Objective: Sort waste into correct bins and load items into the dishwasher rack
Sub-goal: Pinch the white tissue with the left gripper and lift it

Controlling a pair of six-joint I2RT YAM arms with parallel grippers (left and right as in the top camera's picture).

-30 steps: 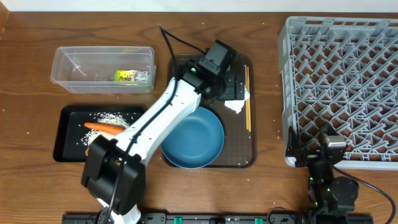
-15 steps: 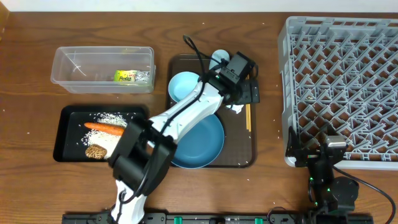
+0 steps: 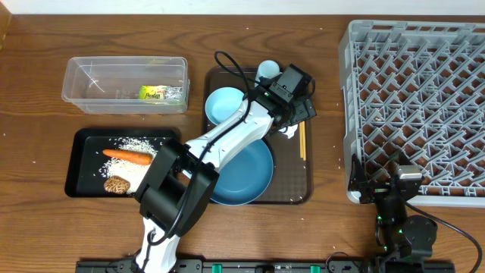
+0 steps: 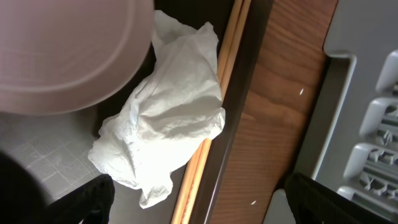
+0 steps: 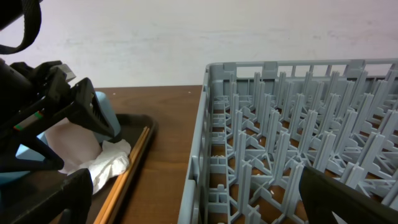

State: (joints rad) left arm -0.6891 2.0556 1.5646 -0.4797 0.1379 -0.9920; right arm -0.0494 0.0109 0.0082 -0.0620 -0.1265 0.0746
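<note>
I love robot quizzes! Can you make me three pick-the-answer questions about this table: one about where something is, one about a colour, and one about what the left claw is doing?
1. Where is the orange carrot?
A) clear tub
B) black tray
C) grey rack

2. What colour is the big round plate?
A) red
B) yellow
C) dark blue

3. How is the left gripper?
A) open above the white tissue
B) shut on the chopsticks
C) holding the plate

Answers:
1 B: the carrot lies beside the rice in the black tray.
2 C: the overhead view shows it dark blue.
3 A: its fingers stand wide apart, with the tissue not pinched.
</note>
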